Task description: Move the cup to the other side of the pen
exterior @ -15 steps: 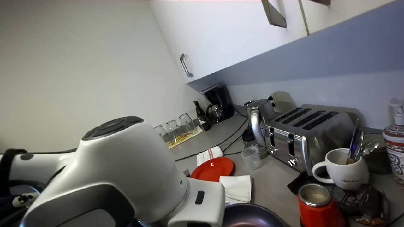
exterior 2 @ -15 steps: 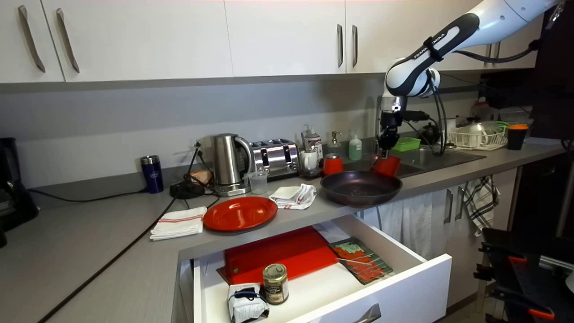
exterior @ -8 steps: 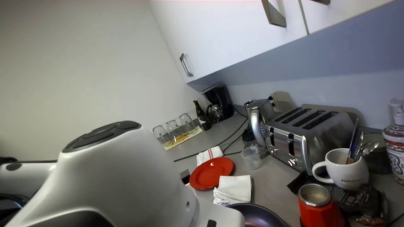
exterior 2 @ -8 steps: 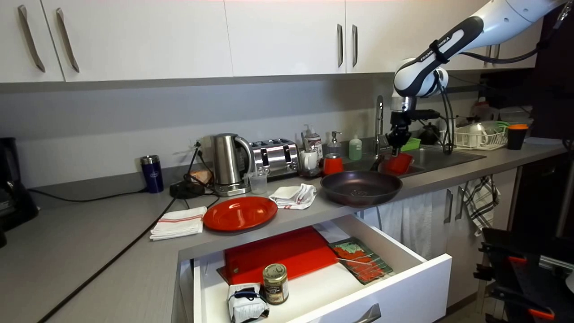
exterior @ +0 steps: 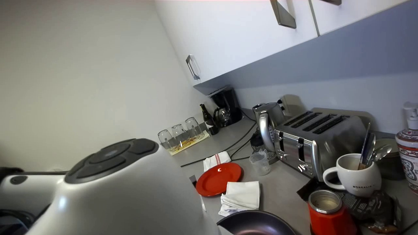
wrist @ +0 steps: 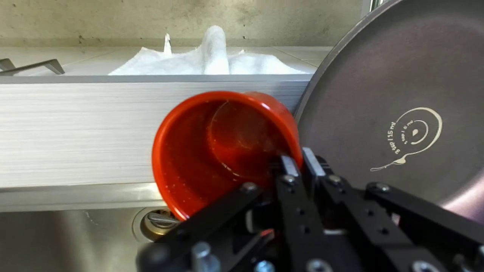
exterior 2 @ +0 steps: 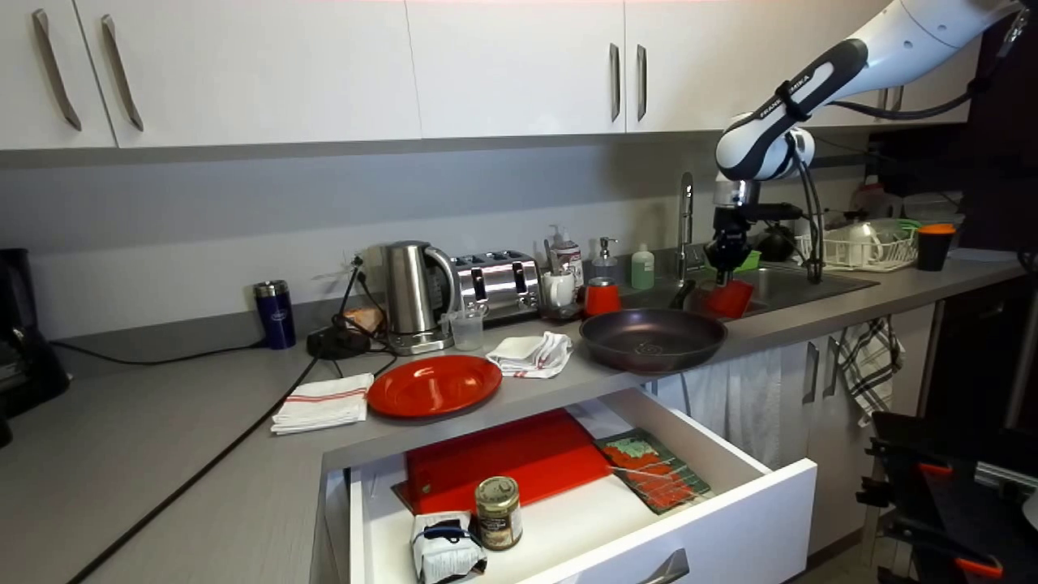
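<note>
The red cup [wrist: 211, 151] hangs tilted in my gripper [wrist: 301, 162], its open mouth facing the wrist camera and its inside bare. The gripper is shut on the cup's wall, one finger inside and one outside. In an exterior view the cup [exterior 2: 728, 300] is held below the gripper [exterior 2: 724, 278], right of the dark frying pan [exterior 2: 649, 331], near the sink. The pan also shows right beside the cup in the wrist view [wrist: 355, 113] and at the bottom of an exterior view [exterior: 258, 223], where the arm hides the gripper and cup.
The sink [wrist: 75, 241] lies beside the counter strip [wrist: 75, 132] under the cup. A red-orange tin [exterior: 329, 220] and a white mug with utensils [exterior: 357, 179] stand behind the pan. A drawer [exterior 2: 770, 495] stands open below. A folded cloth [exterior 2: 531, 355] and red plate [exterior 2: 434, 385] lie left.
My gripper has moved right, away from the pan and towards the sink, with the cup still in its fingers. The pan and the other objects have not moved.
</note>
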### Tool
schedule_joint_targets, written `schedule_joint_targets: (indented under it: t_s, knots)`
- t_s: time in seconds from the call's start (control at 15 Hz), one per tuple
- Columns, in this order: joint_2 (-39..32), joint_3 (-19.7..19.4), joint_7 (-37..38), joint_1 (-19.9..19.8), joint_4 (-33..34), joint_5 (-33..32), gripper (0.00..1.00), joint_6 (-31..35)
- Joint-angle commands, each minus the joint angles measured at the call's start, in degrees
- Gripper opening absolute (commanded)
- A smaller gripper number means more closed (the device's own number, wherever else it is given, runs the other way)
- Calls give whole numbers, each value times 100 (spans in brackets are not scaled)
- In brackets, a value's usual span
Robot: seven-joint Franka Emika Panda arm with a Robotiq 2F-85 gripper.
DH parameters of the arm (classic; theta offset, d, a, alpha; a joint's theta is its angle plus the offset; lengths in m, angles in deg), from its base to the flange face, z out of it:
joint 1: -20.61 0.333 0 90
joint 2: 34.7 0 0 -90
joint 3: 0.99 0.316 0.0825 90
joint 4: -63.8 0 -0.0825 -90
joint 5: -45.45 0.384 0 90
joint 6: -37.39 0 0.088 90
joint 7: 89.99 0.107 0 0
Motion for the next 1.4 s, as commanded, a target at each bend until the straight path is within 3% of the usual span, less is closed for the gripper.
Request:
schedule_joint_targets:
  t_s: [0.0,1.2,1.33]
  knots:
    - [-130,12,-23,-26,122,269,5,-28]
    - [-50,104,-29,38,28,168,8,50]
    - [-88,91,47,33,52,98,5,98]
